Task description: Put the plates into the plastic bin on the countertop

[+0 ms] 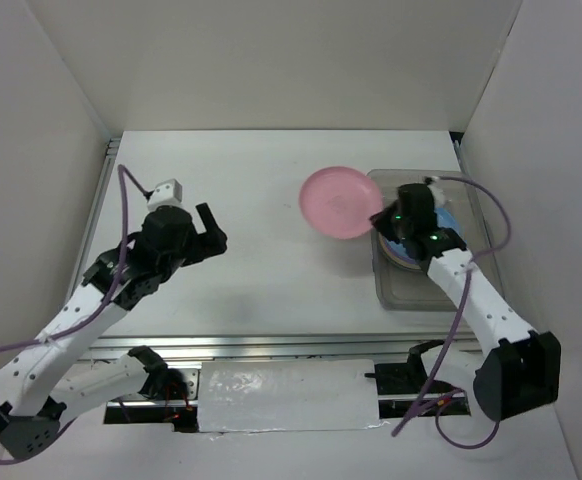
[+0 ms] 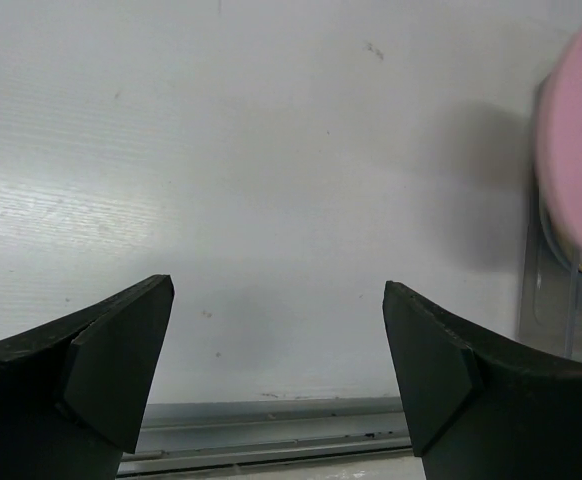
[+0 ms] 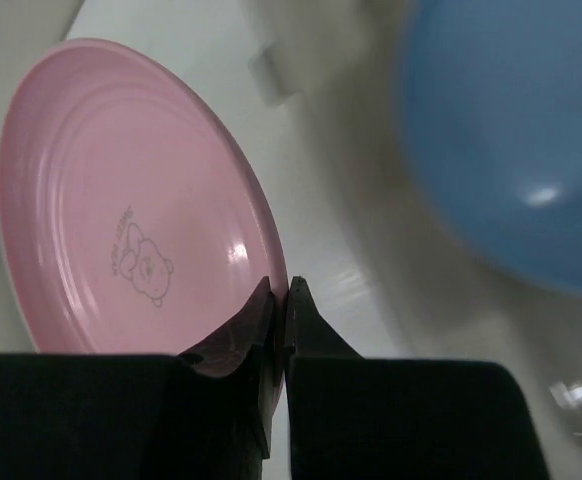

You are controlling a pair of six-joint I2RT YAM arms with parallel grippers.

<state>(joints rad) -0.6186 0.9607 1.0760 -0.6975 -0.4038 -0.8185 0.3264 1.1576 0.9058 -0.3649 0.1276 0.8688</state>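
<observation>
The right pincer (image 3: 281, 300) is closed tight on the rim of the pink plate (image 1: 339, 200), at the edge nearest the plastic bin (image 1: 389, 292). From above, that edge of the plate overlaps the bin's left wall while the rest hangs out over the white counter (image 1: 261, 290). A blue plate (image 3: 511, 150) lies inside the bin, beneath the right wrist. The left pincer (image 2: 278, 290) is spread wide over bare counter well to the left, holding nothing

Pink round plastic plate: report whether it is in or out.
Out. The right gripper pinches the pink plate by its rim, beside the translucent grey plastic bin.
</observation>
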